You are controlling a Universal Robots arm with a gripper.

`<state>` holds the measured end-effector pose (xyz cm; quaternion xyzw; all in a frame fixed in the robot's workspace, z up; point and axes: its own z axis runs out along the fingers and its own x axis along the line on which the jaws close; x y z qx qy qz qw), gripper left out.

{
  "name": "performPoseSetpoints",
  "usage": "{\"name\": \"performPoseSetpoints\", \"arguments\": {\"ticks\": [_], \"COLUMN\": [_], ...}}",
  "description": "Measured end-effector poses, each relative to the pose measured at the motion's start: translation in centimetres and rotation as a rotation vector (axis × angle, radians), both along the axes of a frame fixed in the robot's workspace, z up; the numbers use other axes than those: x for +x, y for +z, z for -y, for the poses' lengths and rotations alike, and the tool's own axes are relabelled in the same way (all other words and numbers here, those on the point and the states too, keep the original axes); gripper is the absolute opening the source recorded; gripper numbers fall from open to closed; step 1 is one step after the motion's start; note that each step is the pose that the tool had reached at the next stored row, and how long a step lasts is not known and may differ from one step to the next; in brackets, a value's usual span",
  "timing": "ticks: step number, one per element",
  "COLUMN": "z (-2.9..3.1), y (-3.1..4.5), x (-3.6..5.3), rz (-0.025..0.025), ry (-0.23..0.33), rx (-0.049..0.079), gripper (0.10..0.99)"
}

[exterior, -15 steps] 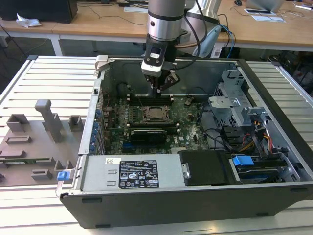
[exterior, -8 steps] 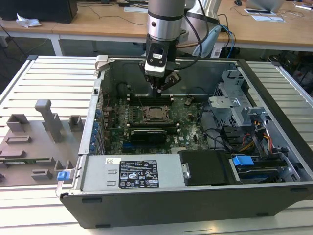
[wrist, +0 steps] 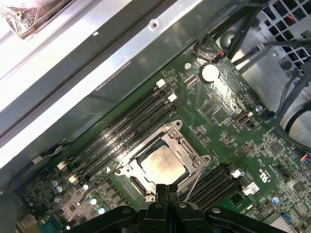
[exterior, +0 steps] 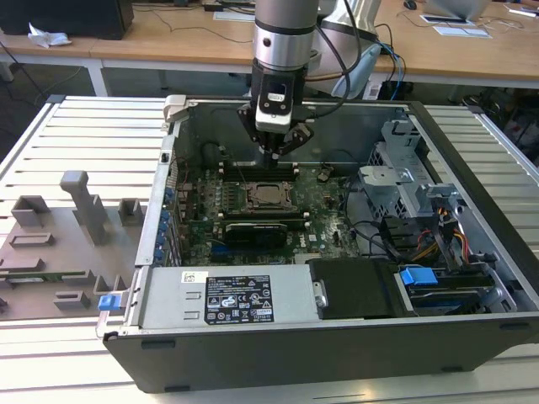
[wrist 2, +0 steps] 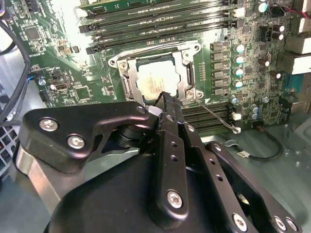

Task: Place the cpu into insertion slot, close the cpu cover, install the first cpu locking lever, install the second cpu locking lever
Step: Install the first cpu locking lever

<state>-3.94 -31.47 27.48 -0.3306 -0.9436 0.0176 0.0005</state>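
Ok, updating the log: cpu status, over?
Claw shut, empty, above cover edge. Cpu seated, cover down. One lever looks unlatched, jutting out.

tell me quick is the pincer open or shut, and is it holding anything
Pincer: shut, with nothing visible between its fingers, close over the cpu.

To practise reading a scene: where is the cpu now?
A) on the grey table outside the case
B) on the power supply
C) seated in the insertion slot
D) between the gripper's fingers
C: in the first wrist view the cpu lies flat inside the insertion slot, with the shut gripper beside its edge.
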Motion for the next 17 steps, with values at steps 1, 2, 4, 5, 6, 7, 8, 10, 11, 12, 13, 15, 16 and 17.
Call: {"name": "performPoseSetpoints", "arguments": {"ticks": [1, 2, 4, 5, 6, 7, 8, 10, 11, 12, 13, 15, 16, 17], "z": [0.00, 0.00, 0.00, 0.00, 0.00, 0.00, 0.00, 0.00, 0.00, 0.00, 0.00, 0.00, 0.00, 0.00], "y": [0.00, 0.00, 0.00, 0.00, 0.00, 0.00, 0.00, 0.00, 0.00, 0.00, 0.00, 0.00, 0.00, 0.00], "x": [0.00, 0.00, 0.00, 0.00, 0.00, 0.00, 0.00, 0.00, 0.00, 0.00, 0.00, 0.00, 0.00, 0.00], "rz": [0.0000, 0.0000, 0.0000, 0.0000, 0.0000, 0.0000, 0.0000, 0.0000, 0.0000, 0.0000, 0.0001, 0.0000, 0.0000, 0.0000], "ry": [0.012, 0.030, 0.054, 0.064, 0.072, 0.083, 0.091, 0.107, 0.117, 0.125, 0.142, 0.169, 0.184, 0.191], "rx": [0.000, 0.000, 0.000, 0.000, 0.000, 0.000, 0.000, 0.000, 0.000, 0.000, 0.000, 0.000, 0.000, 0.000], "gripper": [0.106, 0.106, 0.106, 0.106, 0.106, 0.106, 0.106, 0.106, 0.106, 0.106, 0.106, 0.106, 0.106, 0.106]}}
